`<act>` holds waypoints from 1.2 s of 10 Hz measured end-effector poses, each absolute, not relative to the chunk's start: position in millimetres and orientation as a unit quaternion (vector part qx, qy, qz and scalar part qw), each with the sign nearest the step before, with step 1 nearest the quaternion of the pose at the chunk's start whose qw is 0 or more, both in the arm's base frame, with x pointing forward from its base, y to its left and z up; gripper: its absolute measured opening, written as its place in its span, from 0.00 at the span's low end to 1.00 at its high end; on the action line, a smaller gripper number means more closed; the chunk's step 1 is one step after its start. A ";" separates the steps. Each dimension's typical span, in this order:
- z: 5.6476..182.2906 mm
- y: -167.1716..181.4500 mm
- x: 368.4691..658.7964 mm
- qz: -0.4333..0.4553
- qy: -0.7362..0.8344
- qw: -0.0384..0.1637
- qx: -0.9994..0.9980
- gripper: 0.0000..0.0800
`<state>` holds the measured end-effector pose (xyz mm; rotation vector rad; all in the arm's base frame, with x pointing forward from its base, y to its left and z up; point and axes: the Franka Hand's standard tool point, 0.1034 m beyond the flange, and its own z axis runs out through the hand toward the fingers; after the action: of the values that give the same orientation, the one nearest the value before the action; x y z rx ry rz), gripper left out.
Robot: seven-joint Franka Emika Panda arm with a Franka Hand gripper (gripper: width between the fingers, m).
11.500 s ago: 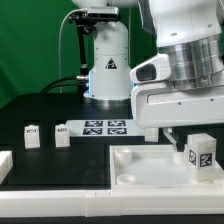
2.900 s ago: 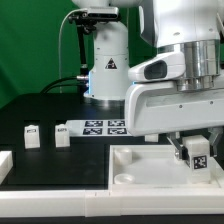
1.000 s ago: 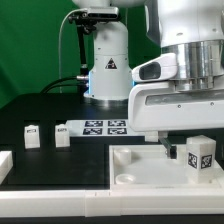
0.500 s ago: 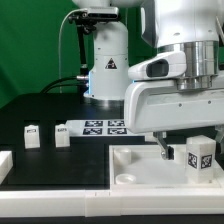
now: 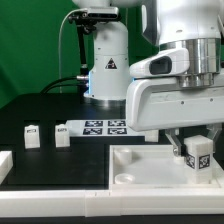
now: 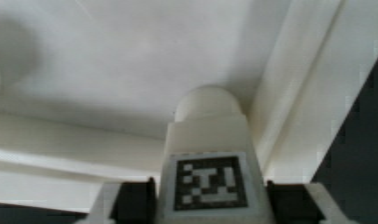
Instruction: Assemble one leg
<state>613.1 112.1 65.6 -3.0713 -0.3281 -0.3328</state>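
So the pincer (image 5: 197,150) is down low over the big white tray-like tabletop piece (image 5: 140,165) on the exterior view's right, and it's got one leg (image 5: 198,152) clamped between its two fingers (image 5: 176,147). The tag on the leg faces the outside camera, and the leg looks a bit tilted rather than dead straight. Its lower end sits right at the tabletop surface near the front right corner, but I honestly can't tell whether it's touching or just hovering above.

The wrist view is nicer for this: the leg (image 6: 211,150) runs straight out from between the finger pads (image 6: 133,198), tag side up, with its rounded tip pointing at the white tabletop (image 6: 97,70) and one of the raised ridges running alongside. The pads sit snug on both sides of the tagged end.

Over on the exterior view's left, two more legs are standing upright on the black desk (image 5: 40,105): one (image 5: 31,134) further left, the other (image 5: 60,134) just beside the end of the marker board (image 5: 103,127). They're well apart from the held one. Another white piece (image 5: 4,165) pokes in at the left edge, cut off. The robot base (image 5: 105,60) stands behind it all against the green backdrop.
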 end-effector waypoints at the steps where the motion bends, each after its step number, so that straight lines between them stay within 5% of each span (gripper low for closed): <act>1: 65.6 112.1 613.1 -0.107 -0.106 0.017 -0.988 0.36; 4: 65.6 112.1 613.1 -0.107 -0.080 0.020 -0.991 0.36; 8: 70.3 115.0 613.4 -0.115 0.191 0.054 -0.973 0.38; 12: 69.5 101.1 611.2 -0.101 0.381 0.055 -0.918 0.39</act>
<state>611.2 101.1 69.5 -2.7865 1.1559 -0.3059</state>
